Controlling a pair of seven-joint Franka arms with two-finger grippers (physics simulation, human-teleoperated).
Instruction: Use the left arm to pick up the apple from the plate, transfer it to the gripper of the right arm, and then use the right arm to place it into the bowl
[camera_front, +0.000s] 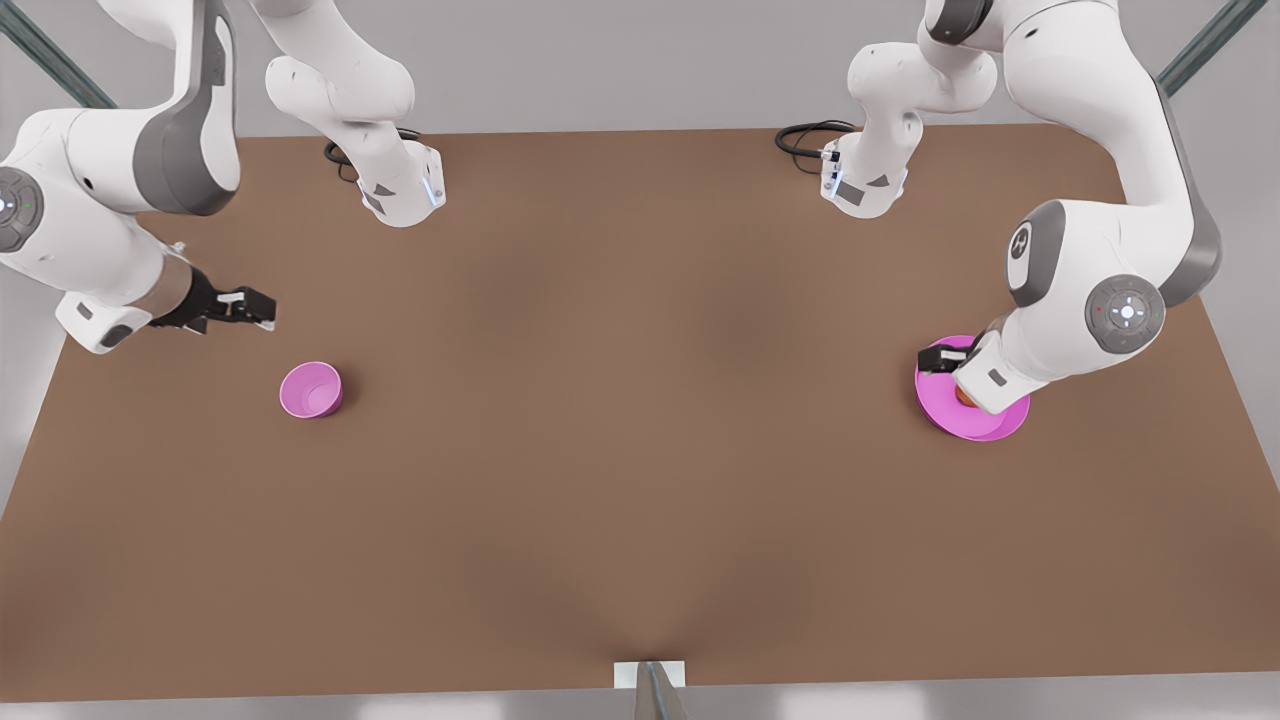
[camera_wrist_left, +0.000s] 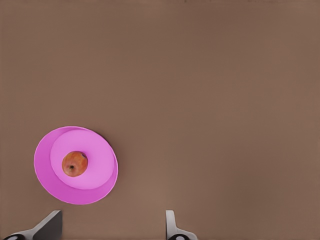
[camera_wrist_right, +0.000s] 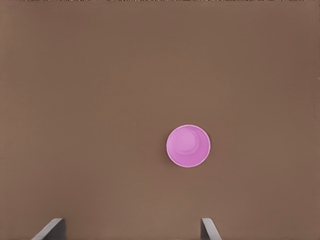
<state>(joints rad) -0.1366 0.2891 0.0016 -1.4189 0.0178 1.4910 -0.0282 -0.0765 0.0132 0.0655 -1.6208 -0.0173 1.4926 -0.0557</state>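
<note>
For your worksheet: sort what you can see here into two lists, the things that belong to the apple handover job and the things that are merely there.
Belong to the job:
- apple, lying on the plate
- bowl, standing empty
- left gripper, open, above the plate
- right gripper, open, near the bowl

Merely there:
- brown table
- black cables at the arm bases
</note>
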